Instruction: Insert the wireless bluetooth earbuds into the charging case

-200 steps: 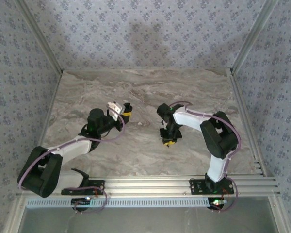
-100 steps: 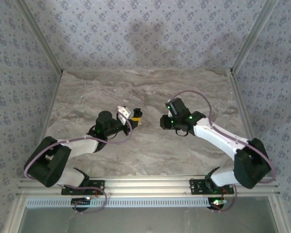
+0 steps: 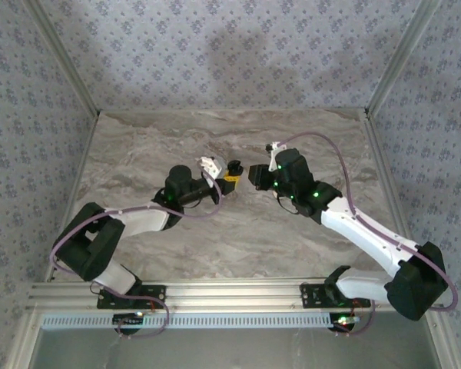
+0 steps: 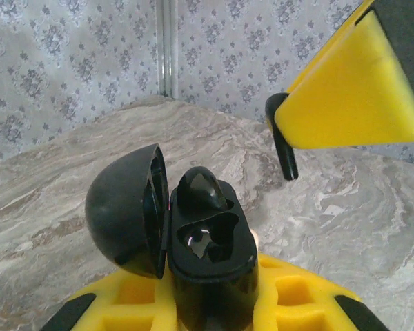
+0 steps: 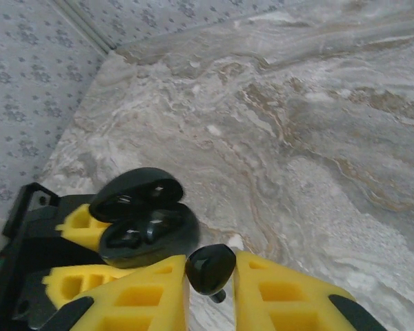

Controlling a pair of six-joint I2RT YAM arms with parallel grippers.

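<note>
Top external: marble table [image 3: 138, 146], floral walls [image 3: 215, 54]; left jaws grip case [image 4: 210, 272], right jaws earbud [image 5: 210, 267].

Two earbuds [image 5: 210, 265], one charging case [image 4: 214, 252], one left pincer [image 4: 210, 303], one right pincer [image 5: 210, 279].

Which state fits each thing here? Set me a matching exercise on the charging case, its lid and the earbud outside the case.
Things:
1. charging case
2. case lid
3. earbud

States:
a. pinched in the right claw
b. gripped by the left claw
c. swung open

Pairs: 1-b, 2-c, 3-a
</note>
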